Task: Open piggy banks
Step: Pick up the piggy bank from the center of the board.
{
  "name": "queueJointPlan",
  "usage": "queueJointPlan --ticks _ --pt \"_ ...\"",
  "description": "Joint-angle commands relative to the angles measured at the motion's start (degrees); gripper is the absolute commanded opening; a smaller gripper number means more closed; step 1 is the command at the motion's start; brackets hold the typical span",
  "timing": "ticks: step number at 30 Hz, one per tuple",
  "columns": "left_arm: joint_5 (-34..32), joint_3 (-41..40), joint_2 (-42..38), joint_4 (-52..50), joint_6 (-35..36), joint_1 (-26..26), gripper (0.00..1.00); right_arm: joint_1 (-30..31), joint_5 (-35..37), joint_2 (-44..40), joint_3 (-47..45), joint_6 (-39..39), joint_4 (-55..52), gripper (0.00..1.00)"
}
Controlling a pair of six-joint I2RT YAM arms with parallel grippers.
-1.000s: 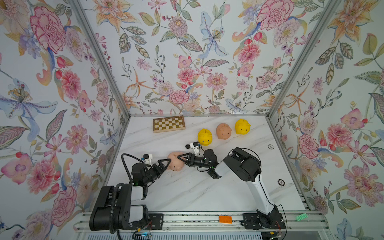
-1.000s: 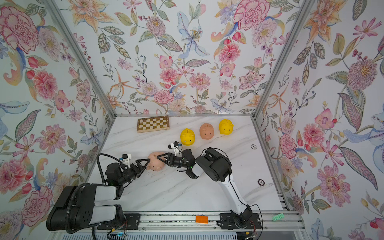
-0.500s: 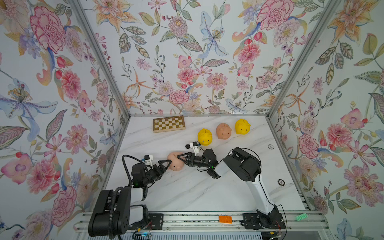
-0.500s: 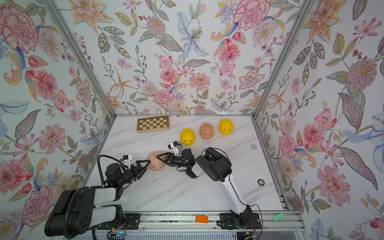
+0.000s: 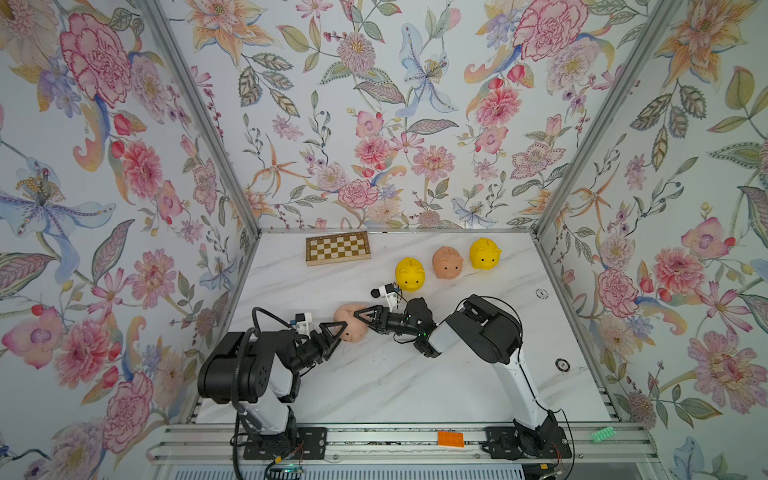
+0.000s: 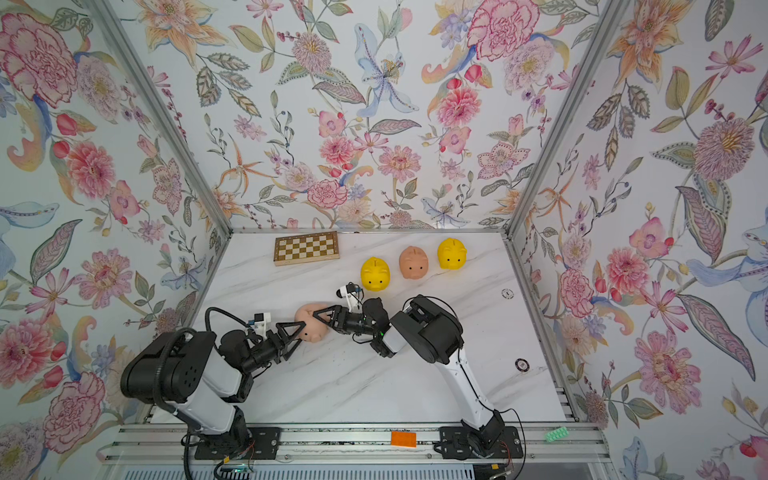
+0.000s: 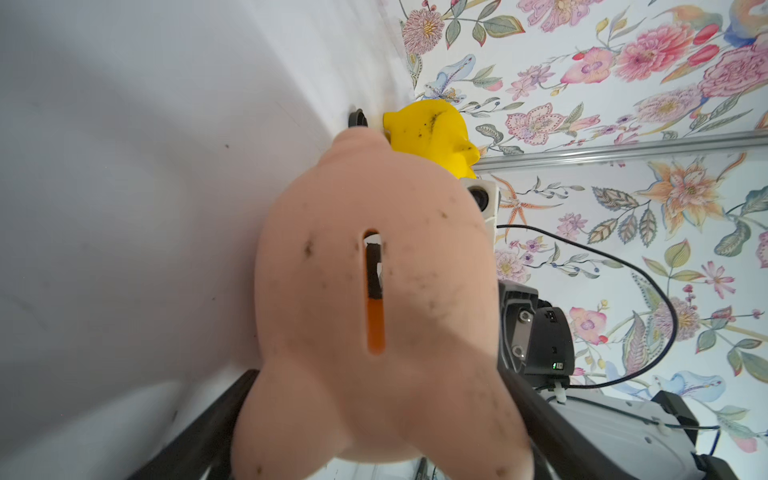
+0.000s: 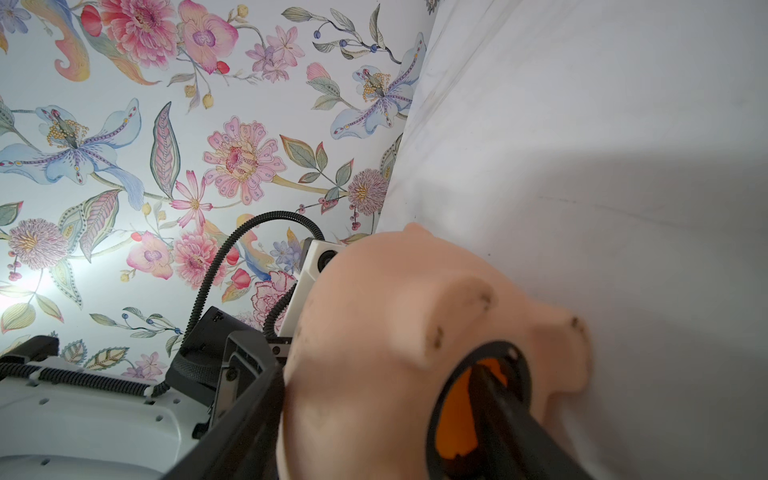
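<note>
A peach-pink piggy bank (image 5: 353, 326) (image 6: 311, 328) lies on its side mid-table, between both grippers. My left gripper (image 5: 335, 332) (image 7: 378, 415) is closing on its head end, a dark finger (image 7: 216, 415) against each flank, with the coin slot (image 7: 374, 291) facing the camera. My right gripper (image 5: 365, 316) (image 8: 374, 399) grips its body wall. One finger (image 8: 498, 407) reaches into the black-rimmed round belly hole (image 8: 457, 407) and the other finger (image 8: 253, 399) presses on the outside. Three more piggy banks stand upright at the back: yellow (image 5: 409, 274), pink (image 5: 447, 262), yellow (image 5: 484, 253).
A checkered chessboard (image 5: 338, 247) lies at the back left. Near the right wall a small black round piece (image 5: 562, 365) and a pale one (image 5: 541, 293) lie on the marble table (image 5: 395, 382). Another black round piece (image 7: 358, 118) lies by the nearest yellow pig.
My left gripper's jaws are closing in from wide open onto the pink piggy bank, and its arm has moved a little. The right gripper and the pig stay where they were.
</note>
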Motion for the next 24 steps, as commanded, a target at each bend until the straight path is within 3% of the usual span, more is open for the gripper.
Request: queueJointPlan --ticks 1,16,24 --pt "0.11 -0.41 4.83 10.27 -2.64 -0.93 0.84 0.22 0.22 2.40 -0.23 -0.39 -4.45 0.71" --pt "-2.09 -0.06 6.46 10.17 -1.23 -0.87 0.66 -0.80 -0.58 -0.97 -2.19 -2.59 -1.97 0.73" --pt "-2.02 0.19 6.66 10.04 -0.43 -0.85 0.63 -3.48 -2.14 -5.94 -4.83 -5.58 -3.49 0.77"
